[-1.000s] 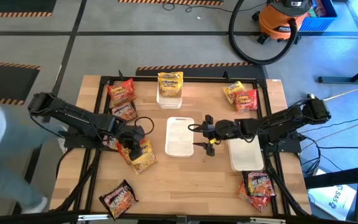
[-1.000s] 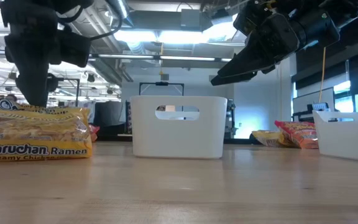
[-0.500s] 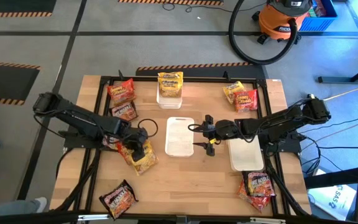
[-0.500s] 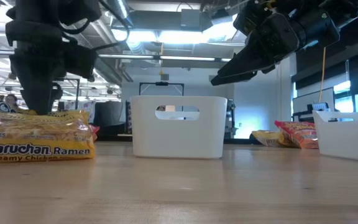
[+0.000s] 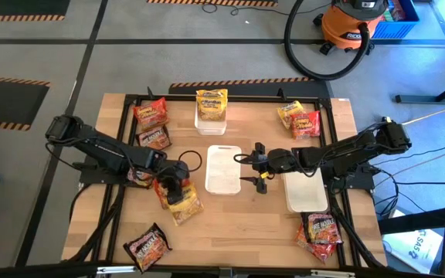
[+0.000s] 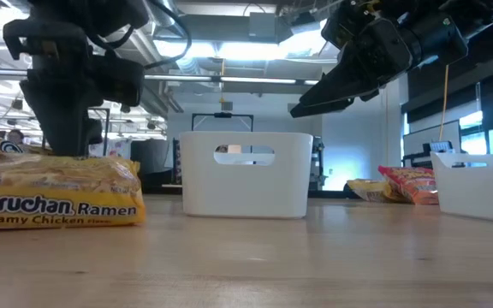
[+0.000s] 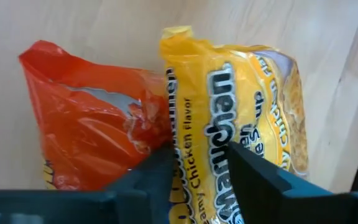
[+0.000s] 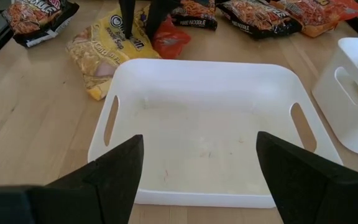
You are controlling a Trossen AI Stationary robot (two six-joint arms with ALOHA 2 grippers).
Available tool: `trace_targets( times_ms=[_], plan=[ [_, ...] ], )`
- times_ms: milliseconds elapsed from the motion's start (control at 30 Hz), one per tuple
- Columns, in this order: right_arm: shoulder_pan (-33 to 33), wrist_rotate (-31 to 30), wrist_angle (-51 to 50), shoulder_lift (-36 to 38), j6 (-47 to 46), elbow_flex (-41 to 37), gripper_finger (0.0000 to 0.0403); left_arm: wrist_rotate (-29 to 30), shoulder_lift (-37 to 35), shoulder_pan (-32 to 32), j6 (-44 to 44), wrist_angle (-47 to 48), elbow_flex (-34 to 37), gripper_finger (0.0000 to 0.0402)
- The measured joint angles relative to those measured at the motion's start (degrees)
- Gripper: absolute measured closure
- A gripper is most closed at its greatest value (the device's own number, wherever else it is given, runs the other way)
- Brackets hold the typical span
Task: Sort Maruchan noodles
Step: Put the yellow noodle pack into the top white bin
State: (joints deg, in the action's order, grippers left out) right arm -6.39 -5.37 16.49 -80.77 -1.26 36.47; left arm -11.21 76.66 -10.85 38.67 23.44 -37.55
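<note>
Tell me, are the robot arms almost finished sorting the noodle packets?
Not nearly. Only one yellow packet looks put away, in the far white bin. The middle bin and right bin show nothing inside. The left gripper is closing around a yellow Creamy Chicken packet beside a red one. The right gripper waits open over the middle bin. Other packets lie scattered around the table.

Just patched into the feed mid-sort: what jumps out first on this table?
The left gripper is down on a yellow Creamy Chicken packet at the table's left-centre, its fingers pinching the packet's edge beside a red-orange packet. The right gripper hangs open beside the empty middle white tray. Other packets lie scattered around the table's edges.
</note>
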Motion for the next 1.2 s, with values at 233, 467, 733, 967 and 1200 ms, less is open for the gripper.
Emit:
trace_targets(
  times_ms=[233,467,733,967,1200],
  plan=[
    [0.0,0.0,0.0,0.0,0.0,0.0,0.0111,2.75,0.05,-0.81,-1.95,-0.3,0.07,0.0371],
    [0.0,0.0,0.02,0.0,-0.05,0.0,0.0111,5.84,0.03,-2.98,-3.29,-1.3,0.08,0.04],
    [-0.48,0.12,2.49,0.0,-0.31,0.0,0.0111,11.99,-1.77,-6.68,-5.01,-1.91,-2.54,0.0401],
    [-3.21,0.37,6.16,0.0,0.11,0.0,0.0111,17.92,-1.79,-9.19,-8.58,-1.79,-6.02,0.0401],
    [-4.96,0.42,8.33,0.0,-2.75,0.0,0.0111,21.4,-1.79,-12.06,-10.78,-2.47,-7.53,0.0401]
  ],
)
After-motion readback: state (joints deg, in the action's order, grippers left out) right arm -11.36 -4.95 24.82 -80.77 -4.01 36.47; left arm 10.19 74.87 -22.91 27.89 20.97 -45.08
